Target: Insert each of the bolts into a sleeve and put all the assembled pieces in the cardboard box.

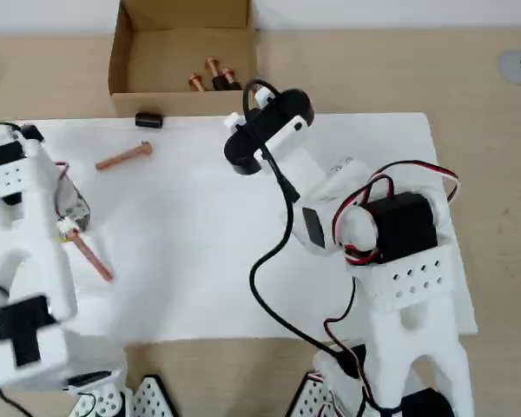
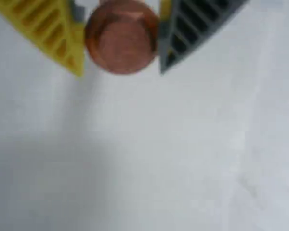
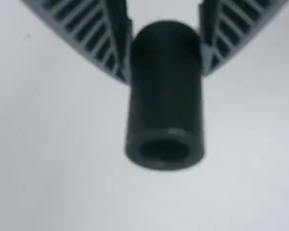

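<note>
The bolt was pinched near its head in the left gripper, shank jutting over the sheet; the sleeve sat clamped in the right gripper, bore clear. Both looked stiff, light and smooth, apt to twist in a loose pinch. A second bolt and second sleeve lay on the sheet near the box, which held finished pieces. Wooden table lay beneath.

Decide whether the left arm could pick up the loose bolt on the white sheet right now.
Probably not yet: the left end effector is shut on a second bolt. Otherwise the loose bolt lies nearby, with bare sheet between.
</note>
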Tool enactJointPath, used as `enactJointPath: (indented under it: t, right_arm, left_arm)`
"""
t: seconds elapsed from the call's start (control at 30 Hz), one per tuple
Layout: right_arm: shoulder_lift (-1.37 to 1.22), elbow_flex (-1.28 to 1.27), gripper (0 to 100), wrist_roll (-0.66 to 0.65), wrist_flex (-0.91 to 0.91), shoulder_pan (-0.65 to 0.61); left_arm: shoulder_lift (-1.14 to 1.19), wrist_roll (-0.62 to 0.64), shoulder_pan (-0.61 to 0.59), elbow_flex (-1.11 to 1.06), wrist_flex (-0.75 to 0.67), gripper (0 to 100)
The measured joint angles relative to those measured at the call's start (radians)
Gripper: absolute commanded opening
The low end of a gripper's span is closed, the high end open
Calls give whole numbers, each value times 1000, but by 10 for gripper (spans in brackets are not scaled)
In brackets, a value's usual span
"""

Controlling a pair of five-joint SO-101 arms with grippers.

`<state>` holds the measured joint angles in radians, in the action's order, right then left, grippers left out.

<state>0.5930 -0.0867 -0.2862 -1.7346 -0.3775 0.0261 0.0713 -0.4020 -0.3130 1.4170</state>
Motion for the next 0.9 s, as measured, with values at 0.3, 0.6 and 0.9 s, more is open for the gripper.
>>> enactJointPath:
  t: [0.3, 0.6, 0.9]
  right_arm:
    - [38, 0, 12, 0, -9, 0]
    - [83, 0, 12, 0, -29, 0]
    - [83, 0, 12, 0, -29, 0]
  left_arm:
    - [130, 3, 0, 2, -133, 16]
    - [97, 0, 0, -28, -143, 177]
    - [-250, 2, 0, -181, -138, 183]
